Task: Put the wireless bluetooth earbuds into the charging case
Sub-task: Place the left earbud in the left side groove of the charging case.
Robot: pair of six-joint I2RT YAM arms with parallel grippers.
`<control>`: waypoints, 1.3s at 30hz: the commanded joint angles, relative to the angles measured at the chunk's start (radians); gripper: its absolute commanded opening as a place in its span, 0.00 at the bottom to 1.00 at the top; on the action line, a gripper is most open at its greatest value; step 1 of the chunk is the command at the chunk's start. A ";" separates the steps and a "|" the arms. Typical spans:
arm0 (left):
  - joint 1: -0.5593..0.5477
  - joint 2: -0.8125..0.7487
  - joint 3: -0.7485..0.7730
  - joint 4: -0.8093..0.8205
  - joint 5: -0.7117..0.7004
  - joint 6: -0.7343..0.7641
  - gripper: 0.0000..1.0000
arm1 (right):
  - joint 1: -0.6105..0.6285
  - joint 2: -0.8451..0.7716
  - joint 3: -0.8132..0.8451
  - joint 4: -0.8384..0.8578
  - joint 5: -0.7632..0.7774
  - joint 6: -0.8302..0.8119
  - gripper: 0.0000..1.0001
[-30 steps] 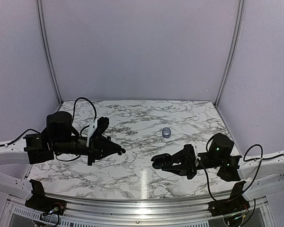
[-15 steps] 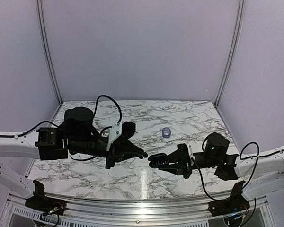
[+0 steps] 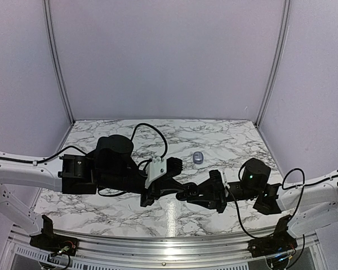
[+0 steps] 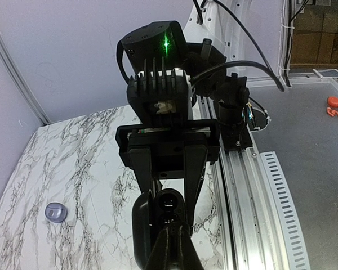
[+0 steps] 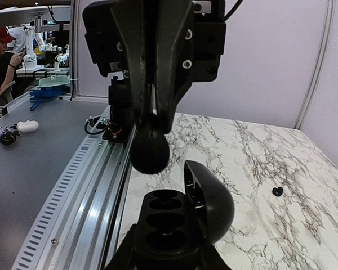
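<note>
- The small, rounded, glossy black earbud point(image 5: 149, 153) reads as pinched at the very tip of the left gripper point(image 5: 152, 121), whose fingers are clamped together on it. It hangs just above the case's wells and is not yet touching them.
- Directly beneath, the black oval charging case point(image 5: 166, 222) is held open with its lid raised, gripped by the closed right gripper point(image 4: 169, 188). The wells look empty, though they are dark.
- Within the last second the left arm has swung in from the left side of the table to the centre, and the right arm has edged across to meet it — so I judge the carrying done, with only lowering and seating left.
- A small silvery-grey rounded piece point(image 3: 198, 157) lies on the white marble-patterned tabletop point(image 3: 231, 140), beyond both grippers and well apart from them — it has not moved.
</note>
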 commanded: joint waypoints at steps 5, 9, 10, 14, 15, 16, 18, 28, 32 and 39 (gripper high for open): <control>-0.006 0.009 0.023 -0.006 -0.050 0.033 0.00 | 0.011 -0.012 0.015 0.055 -0.011 0.030 0.00; -0.006 0.003 0.011 -0.021 -0.054 0.032 0.00 | 0.010 -0.011 0.012 0.076 -0.011 0.043 0.00; -0.006 0.003 0.008 -0.022 -0.053 0.032 0.00 | 0.010 -0.011 0.012 0.082 -0.011 0.048 0.00; -0.005 0.002 0.000 -0.022 -0.044 0.033 0.00 | 0.010 -0.008 0.011 0.114 -0.012 0.083 0.00; -0.006 0.001 -0.002 -0.023 -0.043 0.032 0.00 | 0.011 -0.009 0.011 0.118 -0.014 0.089 0.00; -0.006 -0.001 -0.005 -0.022 -0.039 0.033 0.00 | 0.010 -0.011 0.011 0.123 -0.013 0.095 0.00; -0.006 -0.001 -0.009 -0.023 -0.041 0.031 0.00 | 0.010 -0.019 0.008 0.130 -0.008 0.103 0.00; -0.006 0.009 -0.014 -0.034 -0.046 0.031 0.00 | 0.009 -0.027 0.003 0.157 0.000 0.122 0.00; -0.006 0.015 -0.019 -0.034 -0.047 0.029 0.00 | 0.009 -0.028 -0.003 0.189 0.003 0.140 0.00; -0.006 0.042 -0.015 -0.040 -0.052 0.031 0.00 | 0.009 -0.028 0.001 0.202 0.000 0.147 0.00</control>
